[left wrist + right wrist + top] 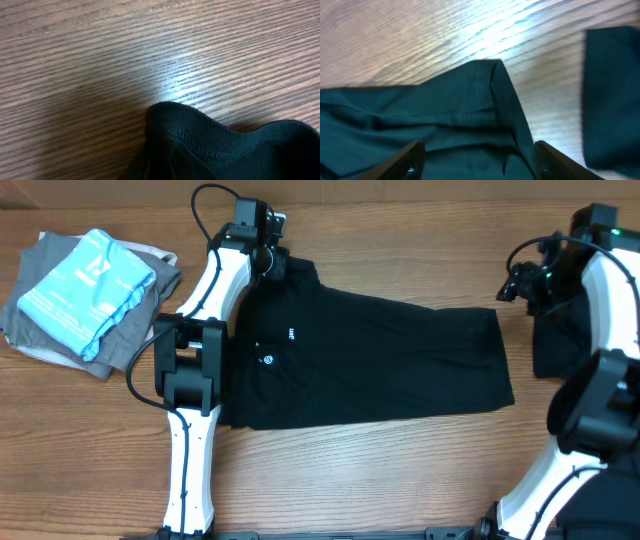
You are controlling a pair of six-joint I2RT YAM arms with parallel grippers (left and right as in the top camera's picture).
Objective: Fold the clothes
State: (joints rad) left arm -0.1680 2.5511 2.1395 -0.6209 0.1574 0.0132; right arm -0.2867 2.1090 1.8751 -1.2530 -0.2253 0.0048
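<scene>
Right tool stands spread over a corner of the black T-shirt, the left tool's grip cannot be told, and folding looks barely begun.

Table: brown wood-grain top, grain running left to right, with a pale glare patch in both wrist views.

Middle: black T-shirt, spread flat, long axis left to right. Small white lettering towards its left end. The right end is a straight edge. Its far-left corner rises into a stitched, rounded fold resting on the wood.

Right: second black cloth, near the T-shirt but apart from it, with a strip of bare wood between them. The right wrist view shows the same gap.

Far left: grey pile, well apart from the T-shirt. A paler layer shows at its edges, and it is rumpled at the corners.
</scene>
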